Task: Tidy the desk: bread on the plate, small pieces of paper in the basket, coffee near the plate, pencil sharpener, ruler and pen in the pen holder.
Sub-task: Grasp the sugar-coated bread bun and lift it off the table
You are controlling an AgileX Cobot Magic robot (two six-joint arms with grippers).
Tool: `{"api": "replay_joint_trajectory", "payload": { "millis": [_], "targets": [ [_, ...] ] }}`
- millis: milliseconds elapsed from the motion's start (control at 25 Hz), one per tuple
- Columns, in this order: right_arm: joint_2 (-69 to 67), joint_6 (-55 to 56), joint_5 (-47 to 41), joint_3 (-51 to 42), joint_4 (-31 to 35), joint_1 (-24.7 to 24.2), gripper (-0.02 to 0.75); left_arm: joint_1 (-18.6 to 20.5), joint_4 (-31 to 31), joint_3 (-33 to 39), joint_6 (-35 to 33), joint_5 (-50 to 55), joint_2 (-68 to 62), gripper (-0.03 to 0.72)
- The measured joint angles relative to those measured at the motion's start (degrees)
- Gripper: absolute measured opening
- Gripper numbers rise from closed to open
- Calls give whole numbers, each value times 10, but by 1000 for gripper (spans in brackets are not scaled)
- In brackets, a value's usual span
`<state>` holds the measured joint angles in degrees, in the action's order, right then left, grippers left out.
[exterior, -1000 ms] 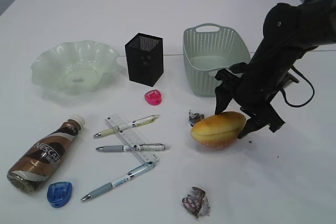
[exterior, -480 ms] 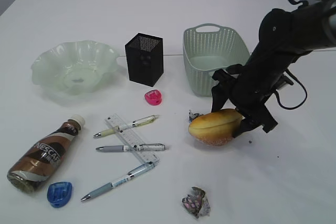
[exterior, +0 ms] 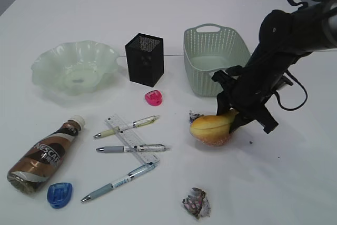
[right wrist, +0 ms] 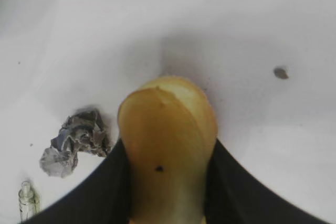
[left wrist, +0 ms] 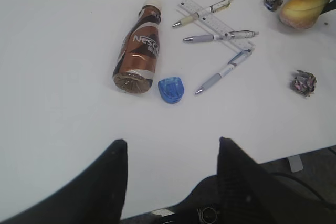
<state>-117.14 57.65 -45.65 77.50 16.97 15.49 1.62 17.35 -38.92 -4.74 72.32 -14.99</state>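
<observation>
gripping the bread (exterior: 211, 129) between my right gripper (exterior: 230, 121) fingers, clamped at one end. risk: soft bun sags or slips toward the table. left gripper (left wrist: 170, 153) apart, empty.

Black arm (exterior: 274, 61) — looped black cable (exterior: 297, 96)

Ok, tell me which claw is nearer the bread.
Right. The right claw has its fingers on both sides of the bread. The left claw hovers open at the desk's near edge, far off beyond the pens.
</observation>
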Motion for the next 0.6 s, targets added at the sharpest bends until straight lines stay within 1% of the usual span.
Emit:
{"api": "replay_joint_trajectory", "payload": {
  "millis": [80,160,480,600],
  "targets": [
    [0,-12,0,0,0,0,246,0,0,0,0,0,0,403],
    [0,-33,0,0,2,0,230,0,1,0,0,0,0,403],
    [0,-137,-3,1,26,0,225,0,1,0,0,0,0,403],
    [-2,-191,-37,14,36,0,223,0,1,0,0,0,0,403]
  ]
}}
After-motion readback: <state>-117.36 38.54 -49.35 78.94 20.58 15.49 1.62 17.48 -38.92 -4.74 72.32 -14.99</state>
